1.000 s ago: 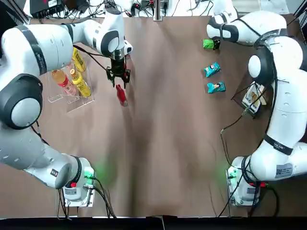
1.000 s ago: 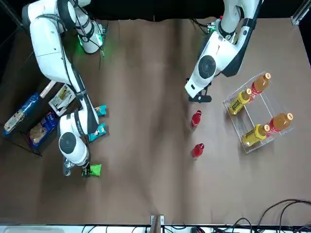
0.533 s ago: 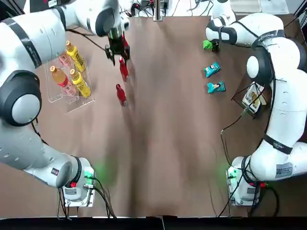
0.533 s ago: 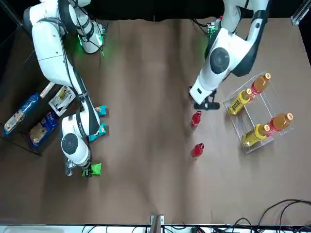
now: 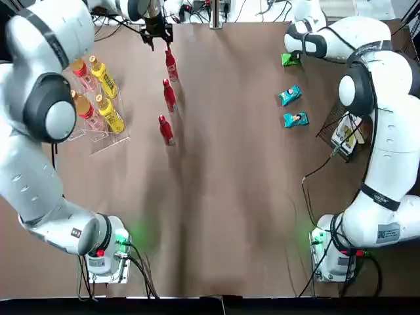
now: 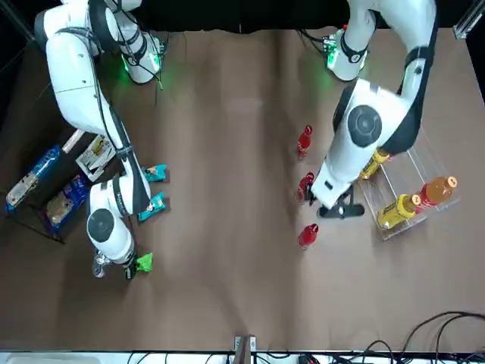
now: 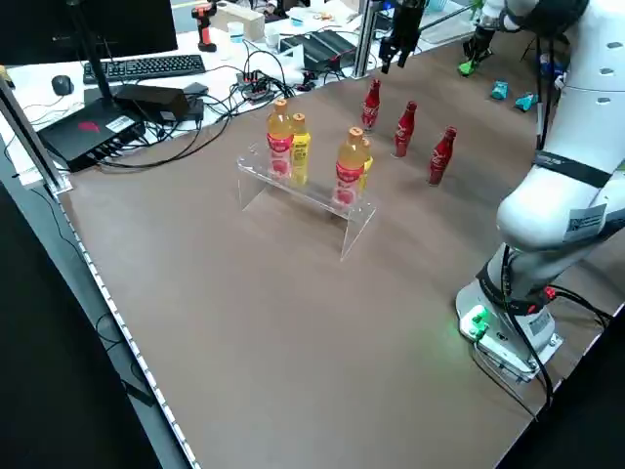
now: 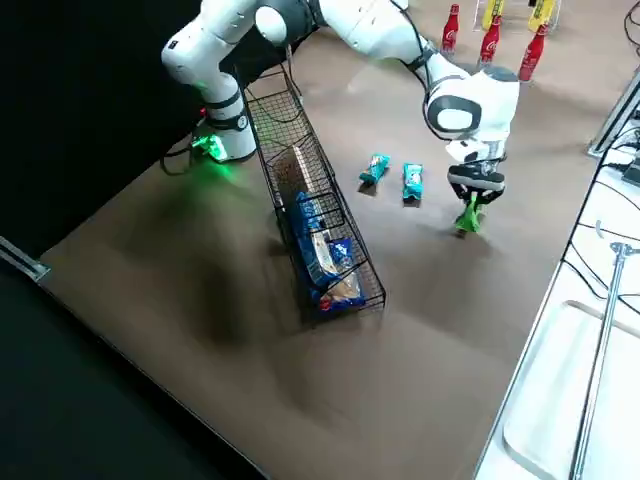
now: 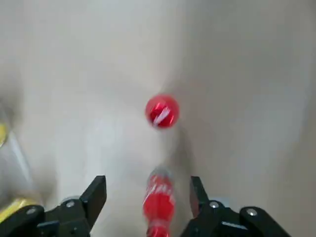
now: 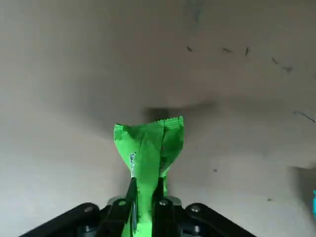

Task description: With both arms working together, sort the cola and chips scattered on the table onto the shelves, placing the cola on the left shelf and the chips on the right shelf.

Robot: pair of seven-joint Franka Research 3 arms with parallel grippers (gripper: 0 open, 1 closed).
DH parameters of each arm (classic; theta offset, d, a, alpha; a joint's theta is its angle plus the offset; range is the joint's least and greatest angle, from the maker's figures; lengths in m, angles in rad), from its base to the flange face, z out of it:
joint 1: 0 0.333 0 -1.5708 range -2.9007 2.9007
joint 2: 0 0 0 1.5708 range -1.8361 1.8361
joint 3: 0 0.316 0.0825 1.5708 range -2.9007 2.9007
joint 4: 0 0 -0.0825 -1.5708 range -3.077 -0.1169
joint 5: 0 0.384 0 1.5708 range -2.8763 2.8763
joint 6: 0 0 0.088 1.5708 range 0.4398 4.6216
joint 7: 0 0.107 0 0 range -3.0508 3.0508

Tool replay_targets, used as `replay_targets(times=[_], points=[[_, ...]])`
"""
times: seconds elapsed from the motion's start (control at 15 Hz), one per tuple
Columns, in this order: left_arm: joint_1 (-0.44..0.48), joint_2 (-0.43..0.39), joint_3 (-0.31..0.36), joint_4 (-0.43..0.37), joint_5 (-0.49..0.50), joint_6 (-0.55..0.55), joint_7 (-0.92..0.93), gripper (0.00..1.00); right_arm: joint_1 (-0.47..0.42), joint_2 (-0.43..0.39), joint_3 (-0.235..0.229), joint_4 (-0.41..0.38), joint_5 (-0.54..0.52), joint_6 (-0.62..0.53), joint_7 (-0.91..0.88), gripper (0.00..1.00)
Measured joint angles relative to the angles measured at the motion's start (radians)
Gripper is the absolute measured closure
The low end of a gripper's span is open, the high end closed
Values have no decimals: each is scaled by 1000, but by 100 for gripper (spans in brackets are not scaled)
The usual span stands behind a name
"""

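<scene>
Your top view looks down from overhead the robot's way, while your front view faces the robot from across the table [image 6: 227,303]; both share most of the tabletop. Your side views look diagonally down from left and right, and your wrist views sit closest, each facing its own fingers.

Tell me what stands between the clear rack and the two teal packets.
Three red cola bottles, in a row; the top view shows them. The left gripper hovers open near them; the right gripper holds the green packet.
</scene>
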Motion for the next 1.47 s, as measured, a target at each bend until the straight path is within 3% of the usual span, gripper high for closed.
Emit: replay_targets(times=[0.13,0.27,0.67,0.93,1.2,1.47], points=[[-5,89,0,18,2,146,-5,24,-7,-41,-2,20,-1,-20,-7,86],[-7,125,0,27,2,200,-6,24,-17,-99,-2,30,-3,-142,-81,86],[-5,142,17,34,60,289,-6,25,-98,-353,-6,45,-4,-634,-590,87],[-11,151,17,33,64,295,-6,27,-168,-502,-11,45,-9,-824,-795,91],[-13,163,17,25,90,294,-6,32,-221,-636,-11,43,-80,-911,-902,91],[-13,165,17,15,100,292,-6,33,-301,-700,-11,40,-123,-928,-1094,91]])
